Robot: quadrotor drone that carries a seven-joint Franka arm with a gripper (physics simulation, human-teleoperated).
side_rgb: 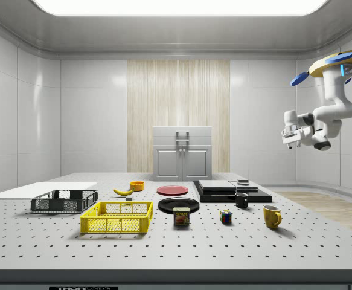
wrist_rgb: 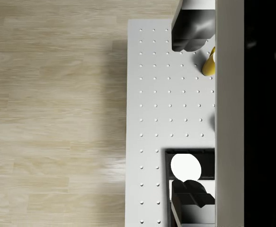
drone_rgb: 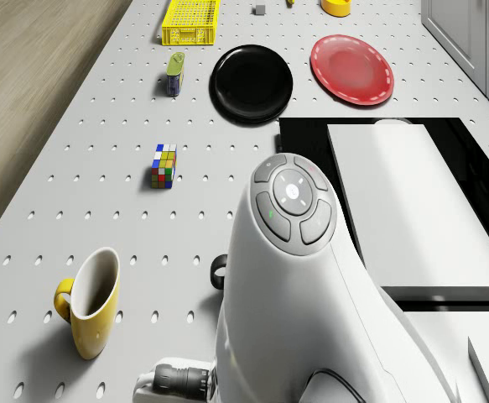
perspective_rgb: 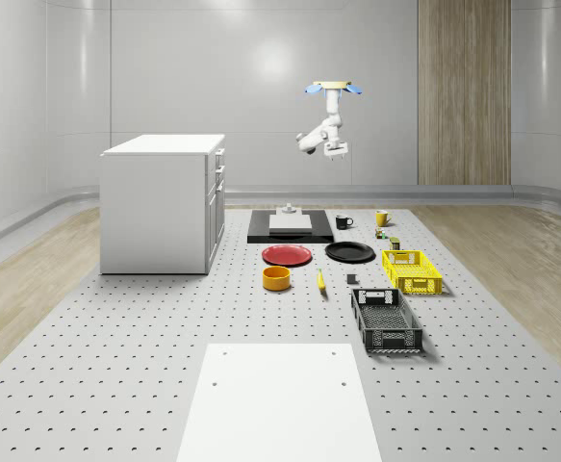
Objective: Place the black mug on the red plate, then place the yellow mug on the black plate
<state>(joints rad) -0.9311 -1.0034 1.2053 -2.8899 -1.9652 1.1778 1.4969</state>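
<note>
Open, empty claw [wrist_rgb: 190, 118] above table [wrist_rgb: 166, 94]

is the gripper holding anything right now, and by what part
Nothing is held. The gripper hangs high in the air under the hovering drone; the black mug and yellow mug sit on the table.

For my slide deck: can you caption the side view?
Drone hovers high with gripper above black mug and yellow mug on the table.

Plates [perspective_rgb: 288, 255] before mugs [perspective_rgb: 344, 221], seemingly apart.
</note>
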